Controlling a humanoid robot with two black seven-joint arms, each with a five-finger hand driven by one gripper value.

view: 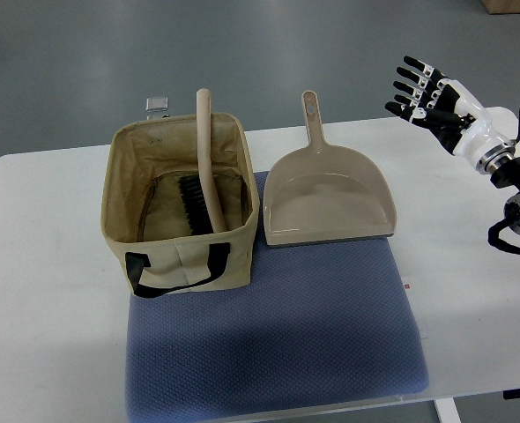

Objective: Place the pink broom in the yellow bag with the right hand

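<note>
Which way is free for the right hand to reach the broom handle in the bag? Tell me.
Probably from above: the right hand is raised, open, off to the right, and the broom handle sticks up past the bag rim. The dustpan lies flat between them, low enough to pass over.

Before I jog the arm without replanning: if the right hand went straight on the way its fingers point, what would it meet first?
The right hand is open, fingers aimed toward the picture's upper left, over bare floor beyond the table. That line looks free; it passes behind the dustpan handle, though depth is unclear.
</note>
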